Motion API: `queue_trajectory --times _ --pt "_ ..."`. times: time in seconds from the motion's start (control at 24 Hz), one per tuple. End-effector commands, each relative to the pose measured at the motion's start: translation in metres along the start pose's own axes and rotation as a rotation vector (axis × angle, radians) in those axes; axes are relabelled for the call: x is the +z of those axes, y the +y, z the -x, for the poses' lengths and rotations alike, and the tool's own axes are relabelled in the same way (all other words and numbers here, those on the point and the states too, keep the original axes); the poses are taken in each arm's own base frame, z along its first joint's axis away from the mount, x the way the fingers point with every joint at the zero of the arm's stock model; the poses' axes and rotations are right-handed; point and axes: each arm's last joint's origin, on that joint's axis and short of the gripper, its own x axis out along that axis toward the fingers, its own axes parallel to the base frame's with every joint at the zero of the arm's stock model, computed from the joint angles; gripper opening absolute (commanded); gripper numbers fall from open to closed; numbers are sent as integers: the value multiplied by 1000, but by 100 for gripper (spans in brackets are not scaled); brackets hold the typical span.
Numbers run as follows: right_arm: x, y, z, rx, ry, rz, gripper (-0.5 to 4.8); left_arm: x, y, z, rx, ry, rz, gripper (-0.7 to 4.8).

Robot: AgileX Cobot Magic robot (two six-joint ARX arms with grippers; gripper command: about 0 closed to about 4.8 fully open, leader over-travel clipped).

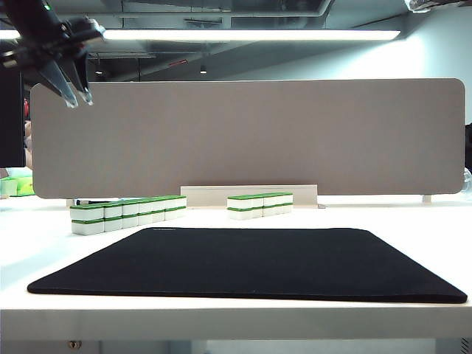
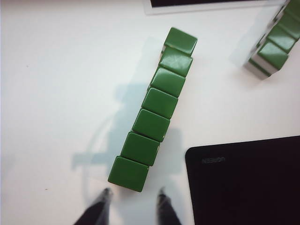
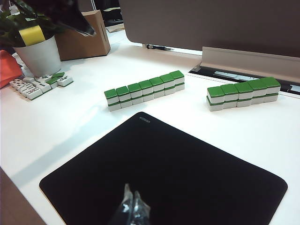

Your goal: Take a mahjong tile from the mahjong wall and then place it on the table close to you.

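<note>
The task is at its start: no tile has been taken, and the mahjong wall [image 2: 153,108], a straight two-high row of green-topped tiles, stands whole on the white table [image 2: 56,84] just beside the far left corner of the black mat [image 2: 248,183]. The left gripper [image 1: 77,96] hangs high above the wall's near end, its fingers [image 2: 101,206] parted and empty. The right gripper [image 3: 132,206] rests high over the mat, fingers pressed together, holding nothing. Picking and placing remain.
</note>
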Motion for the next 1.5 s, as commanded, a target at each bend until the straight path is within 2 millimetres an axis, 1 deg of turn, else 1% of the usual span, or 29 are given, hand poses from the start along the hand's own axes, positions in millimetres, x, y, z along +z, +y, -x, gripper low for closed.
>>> queue_trajectory --times 0.04,0.08,0.21,0.25,0.29,0.33,0.38,0.46,0.67,0.79,0.88,1.13,1.5 --pt "3 0 1 -1 -14 9 -1 3 0 -17 -5 70 -49 133" --pt "3 0 1 -2 -15 9 -1 4 -1 -23 -1 83 -59 156" --pt "3 0 0 -1 -11 8 -1 1 1 -46 12 142 -88 287" --pt "2 0 0 -3 -8 6 -1 0 2 -50 23 157 -106 300" --pt "1 0 0 -3 0 2 -1 -4 0 -58 34 197 -159 320" --pt "1 0 0 -3 7 -1 -1 -6 0 -61 39 218 -186 326" --pt "-1 0 0 -3 23 -9 -1 -9 0 -69 54 257 -247 357" --pt "-3 0 1 -5 47 -20 -1 -12 0 -76 76 293 -304 383" --pt "-4 0 0 -5 54 -23 -1 -15 -3 -89 59 321 -387 383" --pt "-4 0 0 -5 54 -23 -1 -21 0 -105 40 360 -439 384" --pt "-4 0 0 -5 54 -23 -1 -23 1 -111 35 374 -442 408" --pt "-4 0 1 -4 54 -23 -1 -32 5 -138 21 413 -447 408" --pt "-4 0 1 -4 54 -23 -1 -39 9 -161 18 422 -445 404"
